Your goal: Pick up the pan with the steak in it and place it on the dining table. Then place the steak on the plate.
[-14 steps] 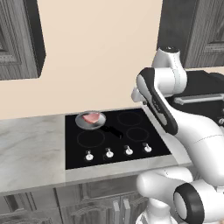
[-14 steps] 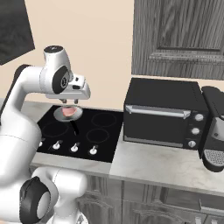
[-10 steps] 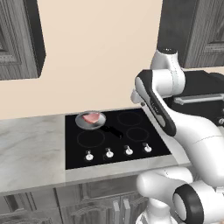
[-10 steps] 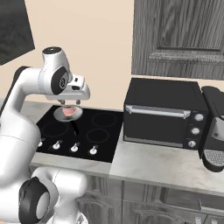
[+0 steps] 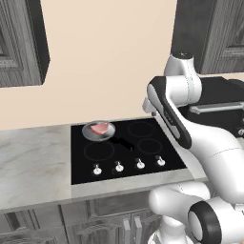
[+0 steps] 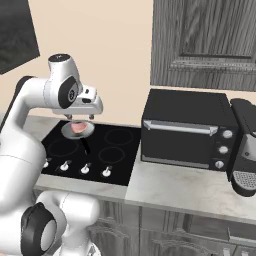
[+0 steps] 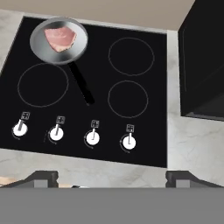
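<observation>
The grey pan sits on the back left burner of the black cooktop. The pink steak lies in it, and its black handle points toward the knobs. In the hand view the pan, the steak and the handle lie at the upper left. My gripper hangs open high above the cooktop's front edge, holding nothing. From the right base it hovers above the pan. The dining table and the plate are out of view.
Several white knobs line the cooktop's front. A black toaster oven stands on the marble counter to the right, with a coffee machine beyond it. Dark wall cabinets hang above.
The arm has edged very slightly to the left. The pan and the steak have not moved, and the gripper has opened wider.
</observation>
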Robot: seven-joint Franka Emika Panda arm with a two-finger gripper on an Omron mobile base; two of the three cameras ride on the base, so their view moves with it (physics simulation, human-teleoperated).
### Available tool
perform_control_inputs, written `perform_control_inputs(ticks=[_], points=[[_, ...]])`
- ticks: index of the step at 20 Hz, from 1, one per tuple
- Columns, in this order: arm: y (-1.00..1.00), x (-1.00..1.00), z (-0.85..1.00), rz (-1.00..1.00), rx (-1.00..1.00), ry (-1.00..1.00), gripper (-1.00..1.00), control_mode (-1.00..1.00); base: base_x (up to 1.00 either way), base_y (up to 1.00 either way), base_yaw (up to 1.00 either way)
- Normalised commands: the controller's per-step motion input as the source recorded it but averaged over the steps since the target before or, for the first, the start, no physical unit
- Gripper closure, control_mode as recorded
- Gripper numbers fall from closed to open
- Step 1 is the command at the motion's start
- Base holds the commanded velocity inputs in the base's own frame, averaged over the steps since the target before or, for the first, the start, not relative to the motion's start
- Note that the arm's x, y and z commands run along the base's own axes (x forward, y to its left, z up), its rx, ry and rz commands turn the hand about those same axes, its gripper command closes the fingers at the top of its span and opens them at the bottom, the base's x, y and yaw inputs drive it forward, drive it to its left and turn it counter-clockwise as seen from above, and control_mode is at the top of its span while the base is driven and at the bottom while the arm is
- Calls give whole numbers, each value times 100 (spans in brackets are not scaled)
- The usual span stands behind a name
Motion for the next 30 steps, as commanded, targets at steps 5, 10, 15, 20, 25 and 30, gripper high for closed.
perform_control_inputs(ticks=[5, 10, 15, 20, 25, 30], points=[[0, 0, 0, 0, 0, 0, -100, -100, 0, 0, 0], [20, 0, -3, -1, 0, 0, -100, -100, 0, 0, 0], [42, 7, -8, -3, 1, 1, -100, -100, 0, 0, 0], [13, -3, -10, 0, 5, 3, -100, -100, 0, 0, 0], [9, 0, -33, 3, 4, 3, -100, -100, 0, 0, 0], [5, 4, -39, 7, 0, 2, -100, -100, 0, 0, 0]])
